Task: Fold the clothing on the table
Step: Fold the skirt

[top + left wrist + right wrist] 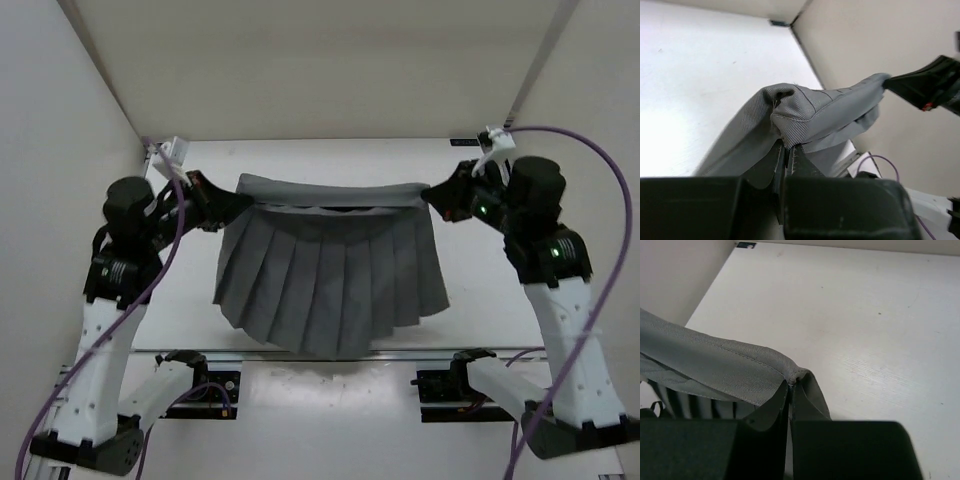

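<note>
2 grippers, each clamped shut on a top corner of the clothing (330,275): left gripper (232,200) at 9 o'clock in the overhead view, right gripper (438,193) at 3 o'clock. From each wrist camera, fingers pressed together with grey cloth pinched between. Waistband (330,190) stretched taut from one to the other, held above the table (500,290). Pleated hem (320,345) fanning toward 6 o'clock, its lower edge over the near rail (400,351); contact with the surface impossible to tell.

Likely step: spreading the garment ahead of a first fold. Next move, by judgement: lowering both corners evenly, keeping tension for flat pleats.

Underneath, white tabletop edged in silver. Plain white walls (60,100) at 9, 12 and 3 o'clock.
</note>
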Controlling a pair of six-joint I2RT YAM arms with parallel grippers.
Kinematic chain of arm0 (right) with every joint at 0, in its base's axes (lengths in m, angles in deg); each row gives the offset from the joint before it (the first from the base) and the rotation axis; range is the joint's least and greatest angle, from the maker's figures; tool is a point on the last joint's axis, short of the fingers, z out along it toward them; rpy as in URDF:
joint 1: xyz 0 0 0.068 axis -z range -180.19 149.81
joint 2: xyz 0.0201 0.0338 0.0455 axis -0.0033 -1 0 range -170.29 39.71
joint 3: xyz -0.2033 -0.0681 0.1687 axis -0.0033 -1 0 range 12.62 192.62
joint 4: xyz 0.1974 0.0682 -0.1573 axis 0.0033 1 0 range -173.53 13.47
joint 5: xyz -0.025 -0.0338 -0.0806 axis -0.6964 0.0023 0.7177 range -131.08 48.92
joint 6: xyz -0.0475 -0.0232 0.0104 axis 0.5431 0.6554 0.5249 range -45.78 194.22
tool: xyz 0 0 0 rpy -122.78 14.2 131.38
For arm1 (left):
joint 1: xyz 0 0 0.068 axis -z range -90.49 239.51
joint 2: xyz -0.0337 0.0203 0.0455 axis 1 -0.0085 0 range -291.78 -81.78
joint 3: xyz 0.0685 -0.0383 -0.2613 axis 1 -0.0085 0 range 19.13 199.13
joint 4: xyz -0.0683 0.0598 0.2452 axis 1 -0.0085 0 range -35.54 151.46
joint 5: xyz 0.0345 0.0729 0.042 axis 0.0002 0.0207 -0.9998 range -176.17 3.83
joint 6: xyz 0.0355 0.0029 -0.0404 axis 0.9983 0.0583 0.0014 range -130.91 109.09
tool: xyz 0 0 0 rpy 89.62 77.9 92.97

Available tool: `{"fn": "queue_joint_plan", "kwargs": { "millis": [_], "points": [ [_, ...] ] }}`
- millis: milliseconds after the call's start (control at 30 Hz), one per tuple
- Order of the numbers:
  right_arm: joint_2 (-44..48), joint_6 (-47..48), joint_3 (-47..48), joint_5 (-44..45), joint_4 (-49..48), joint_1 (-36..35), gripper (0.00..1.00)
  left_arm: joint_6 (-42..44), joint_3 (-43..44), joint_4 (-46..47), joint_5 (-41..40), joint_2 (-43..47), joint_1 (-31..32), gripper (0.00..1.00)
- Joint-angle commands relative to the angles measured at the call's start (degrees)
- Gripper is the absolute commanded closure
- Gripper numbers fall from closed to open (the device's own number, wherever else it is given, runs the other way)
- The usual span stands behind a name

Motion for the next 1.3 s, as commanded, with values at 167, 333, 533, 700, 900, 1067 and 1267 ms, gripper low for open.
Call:
{"fn": "queue_joint_plan", "kwargs": {
  "millis": [167,333,533,700,900,1067,1267],
  "points": [
    [-30.9,0.4,-1.1,-8.6,-9.0,9.6,1.00,1.7,-6.7,4.8,-8.7,-31.3,-1.9,1.00],
    [-50.5,0.9,9.6,-12.0,-10.4,12.7,1.00,2.4,8.9,6.1,-7.7,-55.5,-0.1,1.00],
    [-57.4,-2.8,17.9,-17.1,-12.1,16.2,1.00,2.6,26.0,1.4,-5.3,-68.5,0.4,1.00],
    [-48.8,-1.7,11.8,-16.5,-11.7,14.7,1.00,1.4,21.6,4.2,-2.4,-61.4,0.4,1.00],
    [-36.8,-2.7,-0.1,-15.8,-10.0,11.2,1.00,2.4,10.7,5.1,-1.1,-49.5,0.7,1.00],
    [-24.2,-3.6,-14.8,-12.6,-5.7,7.0,1.00,2.1,-14.3,7.2,-1.7,-33.1,2.5,1.00],
    [-17.5,-4.8,-27.9,-10.8,-2.3,7.8,1.00,1.0,-30.0,7.8,-4.3,-25.6,4.8,1.00]
  ]
}}
